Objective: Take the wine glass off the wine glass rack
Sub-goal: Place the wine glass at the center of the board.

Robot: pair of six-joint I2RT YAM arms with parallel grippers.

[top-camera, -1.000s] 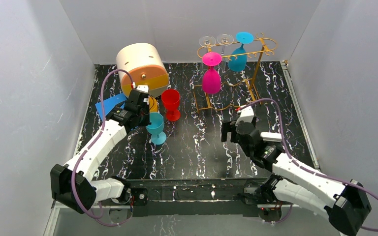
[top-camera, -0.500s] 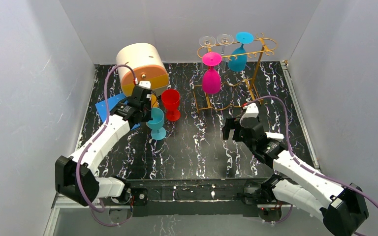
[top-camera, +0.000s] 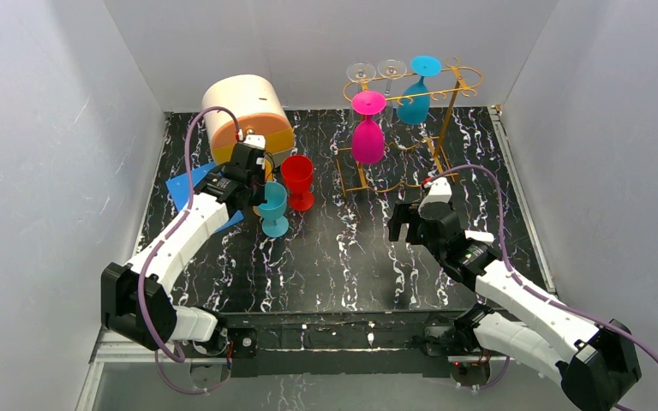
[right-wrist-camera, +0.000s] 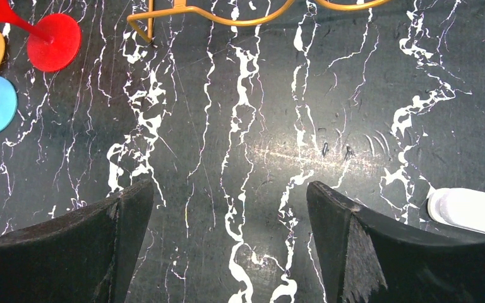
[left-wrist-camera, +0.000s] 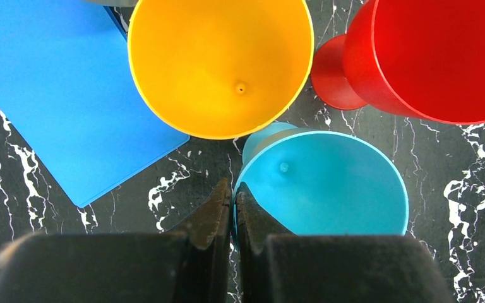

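Observation:
The wine glass rack (top-camera: 448, 110) stands at the back of the table, its wire base (right-wrist-camera: 227, 21) at the top of the right wrist view. A pink wine glass (top-camera: 367, 137), a blue one (top-camera: 414, 101) and two clear ones (top-camera: 361, 72) hang upside down from it. My left gripper (top-camera: 257, 193) (left-wrist-camera: 233, 192) is shut on the rim of a teal wine glass (top-camera: 272, 205) (left-wrist-camera: 328, 189), upright beside a red glass (top-camera: 297, 178) (left-wrist-camera: 436, 57) and a yellow glass (left-wrist-camera: 221, 63). In front of the rack, my right gripper (top-camera: 403, 224) (right-wrist-camera: 230, 202) hangs open over bare table.
A beige and orange cylinder (top-camera: 247, 116) lies at the back left. A blue flat sheet (top-camera: 187, 184) (left-wrist-camera: 57, 107) rests beside the glasses. White walls close in the table on three sides. The black marbled table (top-camera: 343, 257) stretches between the arms.
My left gripper has carried the teal glass a little farther back, closer to the red and yellow glasses. The right arm has only turned its gripper slightly, jaws still wide.

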